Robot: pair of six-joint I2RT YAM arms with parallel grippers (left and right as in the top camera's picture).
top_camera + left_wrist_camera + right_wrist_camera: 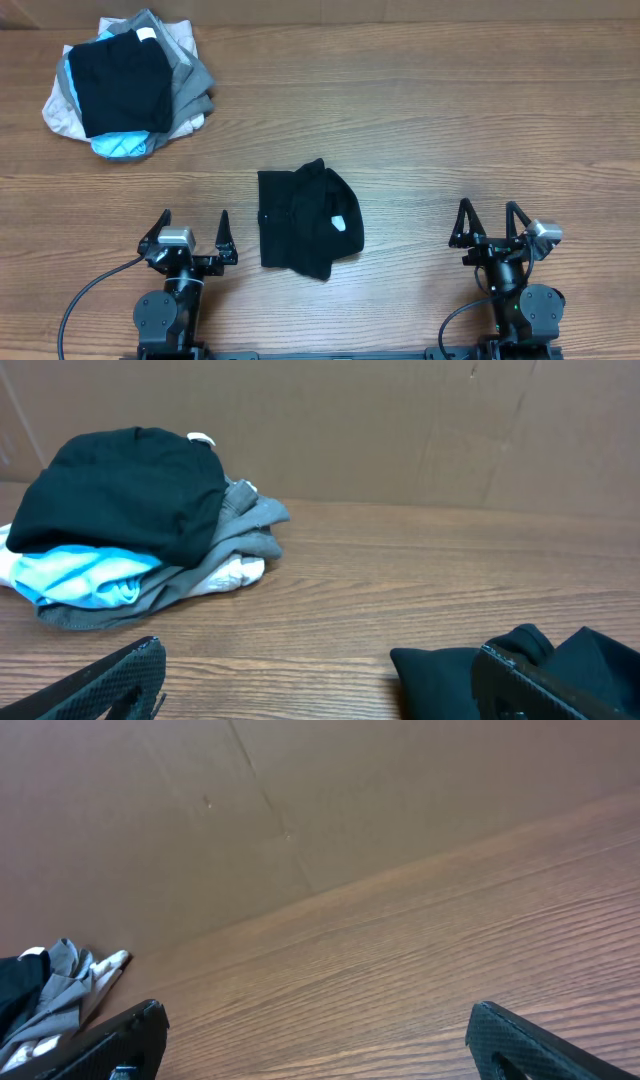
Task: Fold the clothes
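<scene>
Both end effectors are seen low at the near side of the worktop [450,120], fingers pointing far. The left end effector [195,222] is spread wide with nothing between its fingers, and the right end effector [488,215] is likewise spread wide and empty.

The black shirt [305,222] is found on the wood between them, nearer the left one and apart from both. It is bunched into a compact bundle. Its left edge is laid straight from near to far, while its right side is rounded out in a bulge. A small peak of cloth is pushed toward the far side. The long axis is only weakly marked and runs near to far. A small white mark is shown on the right half.

Bare wood is left on the right of the shirt up to the right end effector, and a broad strip is left on the far side. A stacked pile of garments [125,85] is set at the far left, well apart from the shirt. At the far edge the worktop is closed off by a brown cardboard wall [400,420].
</scene>
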